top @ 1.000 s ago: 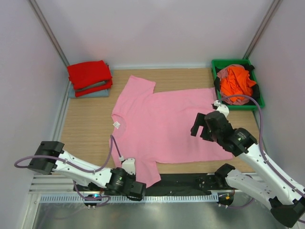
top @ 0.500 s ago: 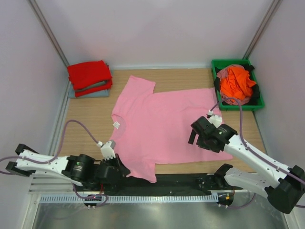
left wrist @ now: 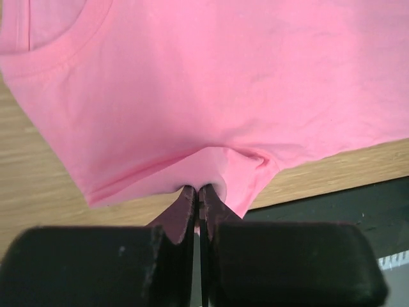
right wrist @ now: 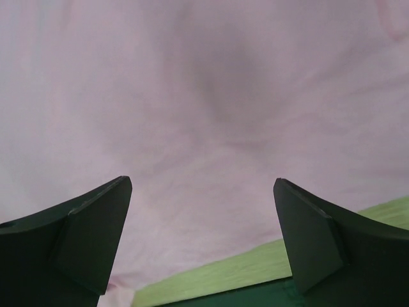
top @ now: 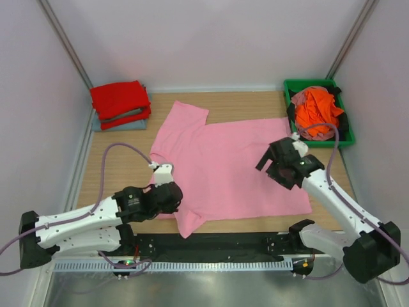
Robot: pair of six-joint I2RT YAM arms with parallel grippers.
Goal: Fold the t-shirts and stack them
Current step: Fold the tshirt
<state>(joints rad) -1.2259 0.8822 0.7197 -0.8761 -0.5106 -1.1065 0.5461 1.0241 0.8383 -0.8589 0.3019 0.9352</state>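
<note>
The light pink fabric t-shirt (top: 223,166) is pinched at lower left by the left gripper (left wrist: 198,190), ready for folding; the right gripper (right wrist: 201,185) is held open.

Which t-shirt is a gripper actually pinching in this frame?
The light pink t-shirt, spread flat mid-table: the left gripper is shut on its near edge. The red t-shirt lies folded far left; the orange t-shirt sits in the green bin.

Both arms are built of white moulded links joined by black cylindrical joints: the left arm (top: 77,222) and the right arm (top: 333,201). A thin grey-purple cable (top: 124,144) loops off each. The left end effector (left wrist: 197,195) has thin, flat dark fingers on a black block. The right end effector (right wrist: 204,230) has broad black wedge-shaped fingers.
</note>
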